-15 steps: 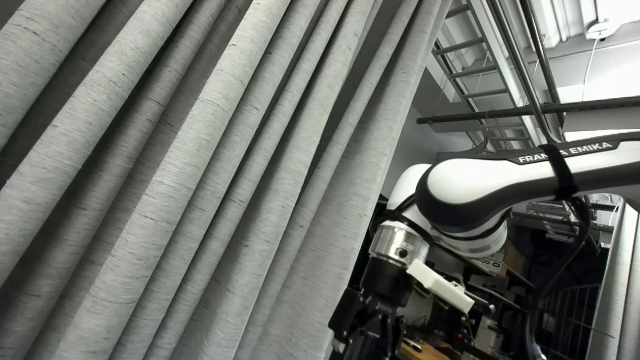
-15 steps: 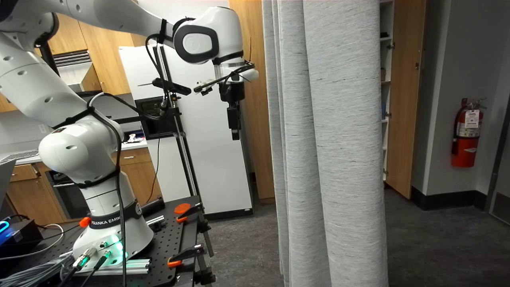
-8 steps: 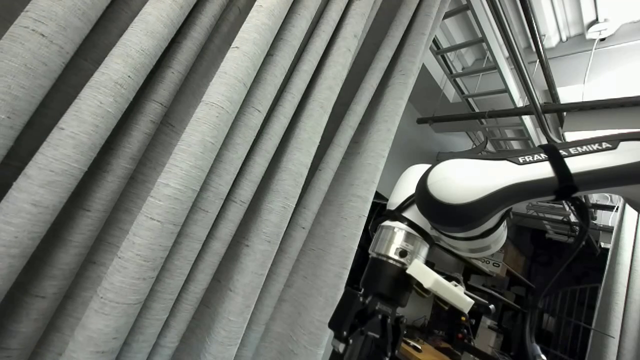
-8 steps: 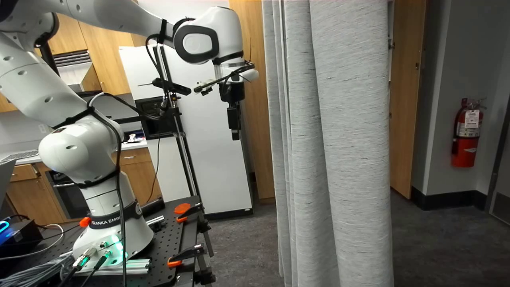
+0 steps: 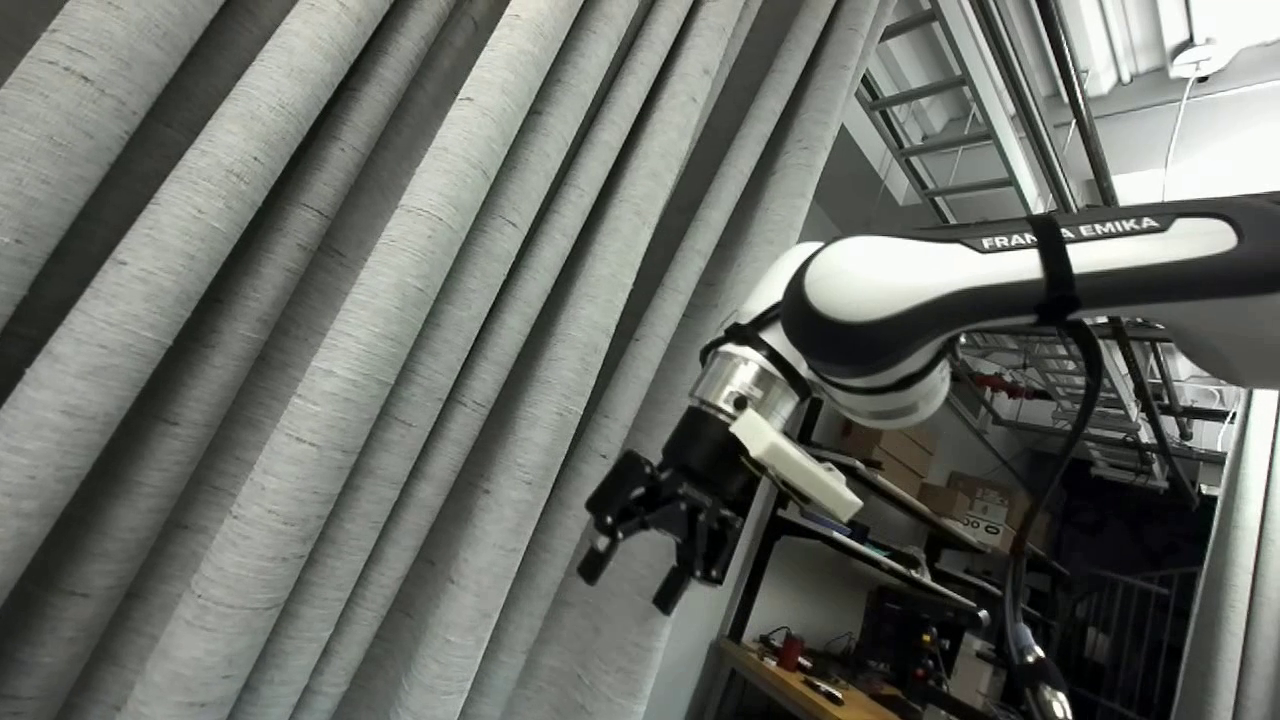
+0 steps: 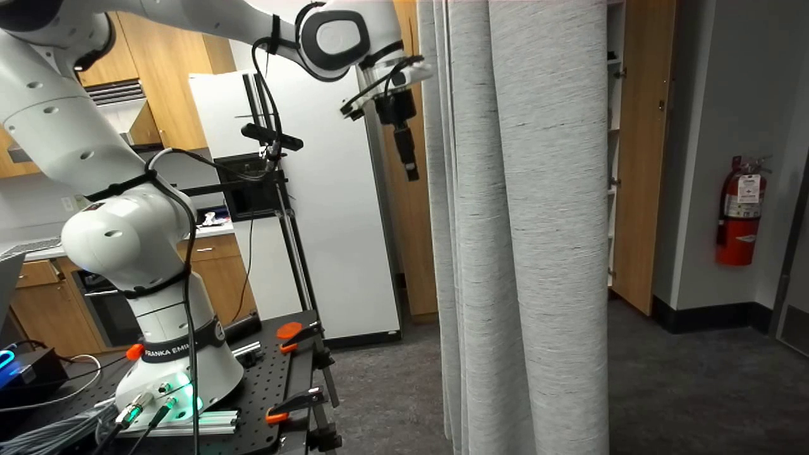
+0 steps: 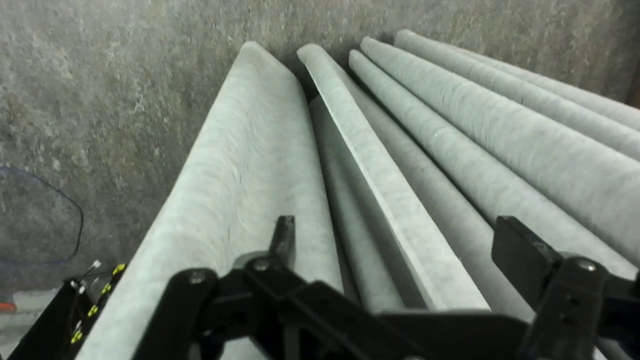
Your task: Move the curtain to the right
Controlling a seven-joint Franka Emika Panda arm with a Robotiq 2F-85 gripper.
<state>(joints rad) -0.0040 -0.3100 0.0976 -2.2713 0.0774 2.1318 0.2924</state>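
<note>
The curtain (image 5: 450, 330) is a huge light grey woven drape with long deep pleats. It fills much of an exterior view and hangs as a tall column (image 6: 550, 221) right of the arm in an exterior view. My gripper (image 5: 632, 578) is open, tilted downward, in front of the curtain near its edge. In an exterior view the gripper (image 6: 412, 174) is just left of the curtain, seemingly apart from it. In the wrist view the pleats of the curtain (image 7: 265, 150) run below and between the spread fingers of the gripper (image 7: 395, 250). No cloth is visibly pinched.
A white fridge (image 6: 341, 253) and a wooden cabinet (image 6: 411, 221) stand behind the arm. The base is on a black table (image 6: 272, 366) with orange clamps. A fire extinguisher (image 6: 741, 215) hangs at the right. Shelves with boxes (image 5: 890, 460) and a wooden bench (image 5: 790, 685) stand behind.
The arm has risen and moved towards the curtain, up and left in an exterior view, up and right in an exterior view. The gripper has tilted. The curtain's hanging edge has swayed slightly.
</note>
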